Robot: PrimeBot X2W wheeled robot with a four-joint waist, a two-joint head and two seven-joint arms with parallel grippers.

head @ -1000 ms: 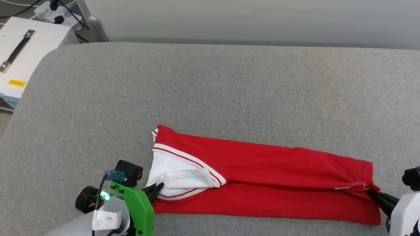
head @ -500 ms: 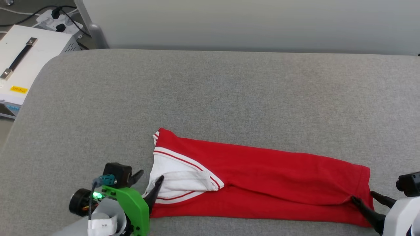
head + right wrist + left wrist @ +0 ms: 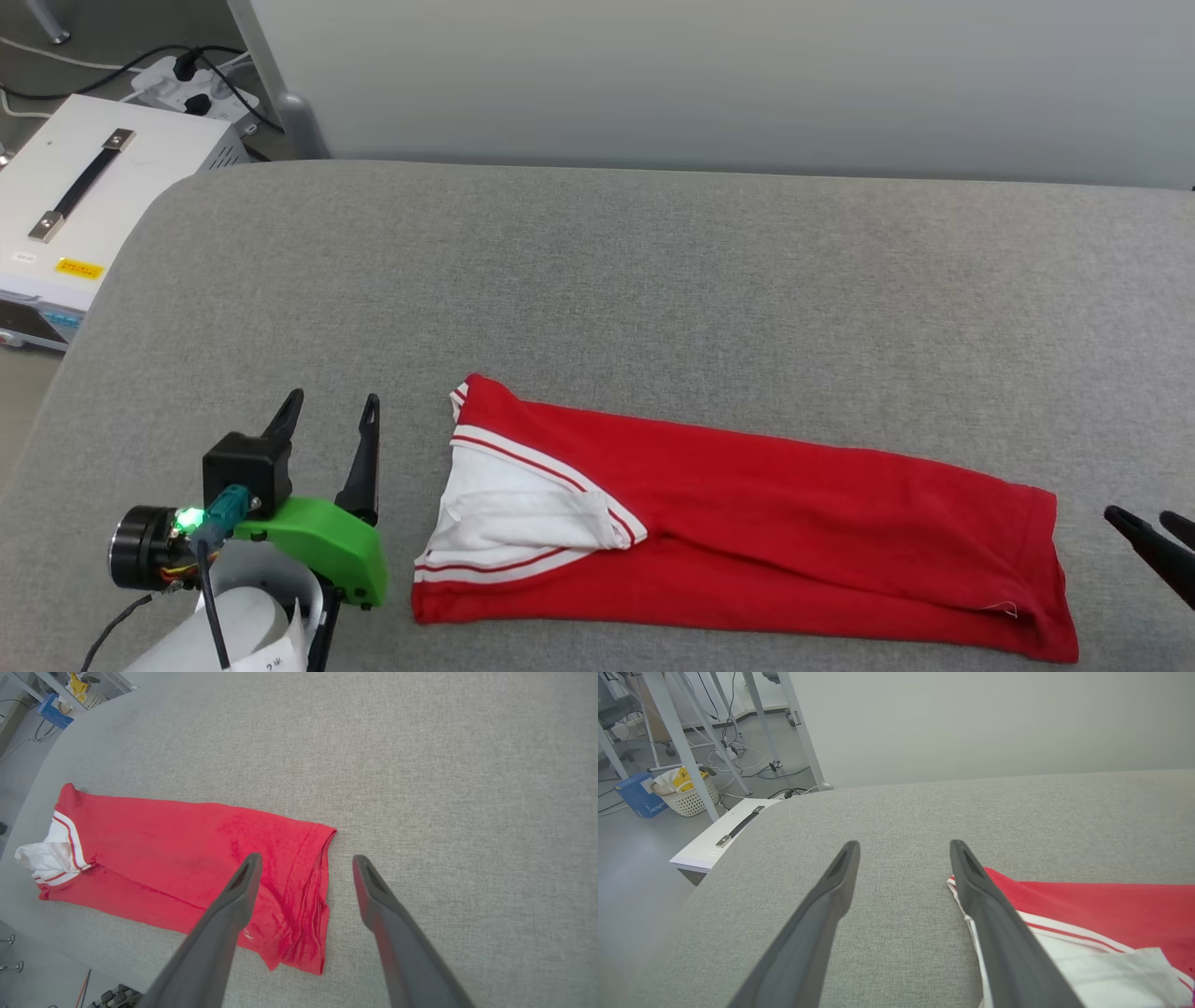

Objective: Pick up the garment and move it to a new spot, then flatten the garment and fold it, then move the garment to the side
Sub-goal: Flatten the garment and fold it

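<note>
On grey woven padding [image 3: 653,280], red garment [image 3: 747,523] folded lengthwise, both jaws spread apart, empty

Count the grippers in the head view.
2. Left gripper lower left, beside the garment at its sleeve end; right gripper at the right edge, beside the hem. Both open, off the cloth.

The garment [image 3: 747,523] lies lengthwise on the padded table [image 3: 653,280], toward six o'clock. The left gripper [image 3: 334,399] is just off its nine o'clock end. The right gripper [image 3: 1139,515] is off its three o'clock end, seemingly not touching it. An equipment case [image 3: 93,205] stands beyond the table at ten o'clock.
</note>
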